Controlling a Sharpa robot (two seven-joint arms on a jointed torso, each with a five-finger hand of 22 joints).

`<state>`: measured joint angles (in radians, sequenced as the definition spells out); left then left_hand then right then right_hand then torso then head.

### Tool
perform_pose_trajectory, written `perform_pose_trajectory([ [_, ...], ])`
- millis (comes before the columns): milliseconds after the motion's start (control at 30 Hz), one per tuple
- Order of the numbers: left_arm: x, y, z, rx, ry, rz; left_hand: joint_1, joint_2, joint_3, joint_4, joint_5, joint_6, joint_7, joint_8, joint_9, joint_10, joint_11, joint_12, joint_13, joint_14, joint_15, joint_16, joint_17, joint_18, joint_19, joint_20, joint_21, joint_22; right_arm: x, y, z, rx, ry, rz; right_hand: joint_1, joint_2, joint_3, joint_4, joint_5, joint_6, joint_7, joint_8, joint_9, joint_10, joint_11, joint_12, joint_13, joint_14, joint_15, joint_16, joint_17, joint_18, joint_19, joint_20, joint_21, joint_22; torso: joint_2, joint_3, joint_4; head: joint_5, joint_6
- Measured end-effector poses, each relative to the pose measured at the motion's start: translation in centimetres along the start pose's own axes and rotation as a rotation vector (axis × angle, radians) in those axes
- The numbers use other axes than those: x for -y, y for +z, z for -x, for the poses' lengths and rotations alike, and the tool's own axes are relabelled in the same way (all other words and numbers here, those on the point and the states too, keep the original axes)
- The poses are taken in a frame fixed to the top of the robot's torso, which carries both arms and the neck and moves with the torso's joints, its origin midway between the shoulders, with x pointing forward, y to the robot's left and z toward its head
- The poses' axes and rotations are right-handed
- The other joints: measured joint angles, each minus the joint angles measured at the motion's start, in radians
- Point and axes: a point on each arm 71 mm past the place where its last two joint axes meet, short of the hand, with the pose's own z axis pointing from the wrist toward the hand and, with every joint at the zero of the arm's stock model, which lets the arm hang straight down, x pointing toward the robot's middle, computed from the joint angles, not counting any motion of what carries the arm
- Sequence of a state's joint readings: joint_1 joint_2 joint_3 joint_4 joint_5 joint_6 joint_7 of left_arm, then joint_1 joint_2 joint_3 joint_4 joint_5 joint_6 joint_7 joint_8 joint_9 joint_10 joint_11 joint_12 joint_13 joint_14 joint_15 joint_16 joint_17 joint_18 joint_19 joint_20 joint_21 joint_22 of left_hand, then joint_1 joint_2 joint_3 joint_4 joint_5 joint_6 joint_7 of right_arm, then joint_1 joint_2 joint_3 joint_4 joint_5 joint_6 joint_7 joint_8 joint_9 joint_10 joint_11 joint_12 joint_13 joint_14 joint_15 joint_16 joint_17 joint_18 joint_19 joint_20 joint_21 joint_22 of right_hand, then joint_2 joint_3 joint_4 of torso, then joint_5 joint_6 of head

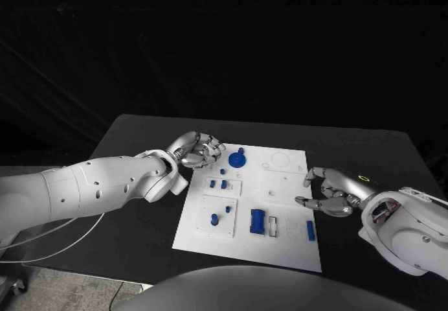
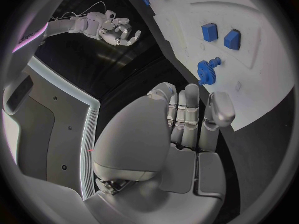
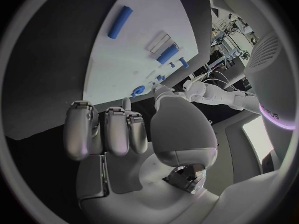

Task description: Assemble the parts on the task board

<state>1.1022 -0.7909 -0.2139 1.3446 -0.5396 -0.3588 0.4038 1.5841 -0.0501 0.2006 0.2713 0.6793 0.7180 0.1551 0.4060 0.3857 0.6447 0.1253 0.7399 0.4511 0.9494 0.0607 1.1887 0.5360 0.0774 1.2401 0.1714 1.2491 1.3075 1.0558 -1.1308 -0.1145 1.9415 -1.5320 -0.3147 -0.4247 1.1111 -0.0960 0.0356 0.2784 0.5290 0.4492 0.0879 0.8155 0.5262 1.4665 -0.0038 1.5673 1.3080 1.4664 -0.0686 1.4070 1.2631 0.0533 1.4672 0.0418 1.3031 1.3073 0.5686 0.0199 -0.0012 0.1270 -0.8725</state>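
Observation:
The white task board (image 1: 280,249) lies mid-table with blue parts on it. My left hand (image 1: 196,150) hovers at the board's far left corner, fingers curled into the palm with nothing in them (image 2: 187,119). Just beside it stands a blue gear (image 1: 237,159) (image 2: 206,69). Two small blue blocks (image 1: 219,184) (image 2: 220,35) sit in a recess closer in. My right hand (image 1: 331,191) (image 3: 112,129) is at the board's right edge, fingers loosely bent and apart, holding nothing. A blue bar (image 1: 311,230) (image 3: 119,22) lies near it. A larger blue block (image 1: 257,221) (image 3: 167,54) stands mid-board.
An empty slim slot is beside the larger blue block. Two small blue pieces (image 1: 215,219) sit in the near left recess. The black table (image 1: 140,220) extends around the board on every side.

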Motion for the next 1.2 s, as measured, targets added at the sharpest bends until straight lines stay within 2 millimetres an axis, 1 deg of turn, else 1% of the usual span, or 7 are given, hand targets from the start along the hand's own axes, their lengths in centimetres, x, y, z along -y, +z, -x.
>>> perform_pose_trajectory([
  [67,0.0,0.0,0.0,0.0,0.0,0.0,0.0,0.0,0.0,0.0,0.0,0.0,0.0,0.0,0.0,0.0,0.0,0.0,-0.001,0.0,0.0,0.0,0.0,0.0,0.0,0.0,0.0,0.0,0.6,0.0,-0.1,-0.027,-0.016,-0.026,0.008,-0.002,0.005,0.003,0.08,0.031,-0.006,0.025,0.012,-0.002,-0.002,0.0,0.0,0.0,0.0,0.0,0.0,0.0,-0.001,-0.004,0.0,0.001,0.0,0.0002,-0.0006,0.0,0.0],
  [133,0.0,0.0,0.0,0.001,0.001,0.001,0.0,0.0,0.0,0.0,0.0,0.0,0.0,0.0,0.0,0.0,0.0,0.0,-0.001,0.0,0.0,0.0,0.0,0.0,0.0,0.0,0.0,0.0,1.4,-0.1,-0.2,-0.058,-0.036,-0.059,0.008,-0.002,0.007,0.005,0.114,0.075,-0.014,0.045,0.023,0.001,-0.006,0.0,0.0,0.0,-0.007,0.0,0.0,0.0,-0.002,-0.005,0.012,0.001,0.0,0.0003,-0.0007,-0.001,0.0],
  [300,-0.1,-0.1,0.1,0.002,0.001,0.001,0.0,0.0,0.0,0.0,0.0,0.0,0.0,0.0,0.0,0.0,0.0,0.0,-0.001,0.0,0.0,0.0,0.0,0.0,0.0,0.0,0.0,0.0,2.5,-0.1,-0.9,-0.119,-0.07,-0.118,-0.024,0.013,0.007,0.005,0.044,0.208,-0.04,0.054,0.035,-0.001,-0.019,0.0,0.0,0.002,-0.016,0.008,0.013,0.0,-0.001,-0.014,0.035,0.001,0.001,0.0007,-0.0007,-0.002,0.0],
  [467,-0.1,-0.1,0.2,0.004,0.002,0.002,0.0,0.0,0.0,0.0,0.0,0.0,0.0,0.0,0.0,0.0,0.0,0.0,-0.001,0.0,0.0,0.0,0.0,0.0,0.0,0.0,0.0,0.0,2.9,-0.2,-2.0,-0.162,-0.097,-0.152,-0.035,0.017,0.007,0.005,-0.029,0.29,-0.048,-0.007,0.033,-0.001,-0.022,0.0,0.0,0.001,-0.027,0.035,0.045,0.0,0.001,-0.03,0.076,0.001,0.001,0.0015,-0.001,-0.002,0.0],
  [700,-0.1,-0.2,0.3,0.005,0.002,0.003,0.0,0.0,0.0,0.0,0.0,0.0,0.0,0.0,0.0,0.0,0.0,0.0,-0.001,0.0,0.0,0.0,0.0,0.0,0.0,0.0,0.0,0.0,2.7,0.0,-3.2,-0.198,-0.123,-0.168,-0.035,0.017,0.004,0.008,-0.036,0.341,-0.049,-0.081,0.032,-0.001,-0.022,0.0,0.0,-0.002,-0.03,0.039,0.045,0.0,-0.001,-0.031,0.088,0.001,0.002,0.0015,-0.0012,-0.006,0.0],
  [967,-0.2,-0.2,0.3,0.005,0.002,0.004,0.0,0.0,0.0,0.0,0.0,0.0,0.0,0.0,0.0,0.0,0.0,0.0,-0.001,0.0,0.0,0.0,-0.001,0.0,0.0,0.0,0.0,0.0,2.4,0.0,-4.4,-0.231,-0.133,-0.172,-0.044,0.027,0.003,0.008,-0.062,0.379,-0.052,-0.135,0.037,-0.001,-0.022,0.0,0.0,-0.002,-0.03,0.044,0.045,0.0,-0.001,-0.031,0.093,0.001,0.002,0.0015,-0.001,-0.008,0.0],
  [1200,-0.2,-0.2,0.3,0.006,0.002,0.004,0.0,0.0,0.0,0.0,0.0,0.0,0.0,0.0,0.0,0.0,0.0,0.0,-0.001,0.0,0.0,0.0,-0.001,0.0,0.0,0.0,0.0,0.0,2.3,0.0,-5.4,-0.256,-0.136,-0.178,-0.044,0.026,0.004,0.008,-0.057,0.393,-0.048,-0.152,0.049,-0.001,-0.022,0.0,0.0,-0.002,-0.03,0.044,0.045,0.0,-0.001,-0.031,0.093,0.0,0.001,0.0015,-0.001,-0.01,0.0],
])
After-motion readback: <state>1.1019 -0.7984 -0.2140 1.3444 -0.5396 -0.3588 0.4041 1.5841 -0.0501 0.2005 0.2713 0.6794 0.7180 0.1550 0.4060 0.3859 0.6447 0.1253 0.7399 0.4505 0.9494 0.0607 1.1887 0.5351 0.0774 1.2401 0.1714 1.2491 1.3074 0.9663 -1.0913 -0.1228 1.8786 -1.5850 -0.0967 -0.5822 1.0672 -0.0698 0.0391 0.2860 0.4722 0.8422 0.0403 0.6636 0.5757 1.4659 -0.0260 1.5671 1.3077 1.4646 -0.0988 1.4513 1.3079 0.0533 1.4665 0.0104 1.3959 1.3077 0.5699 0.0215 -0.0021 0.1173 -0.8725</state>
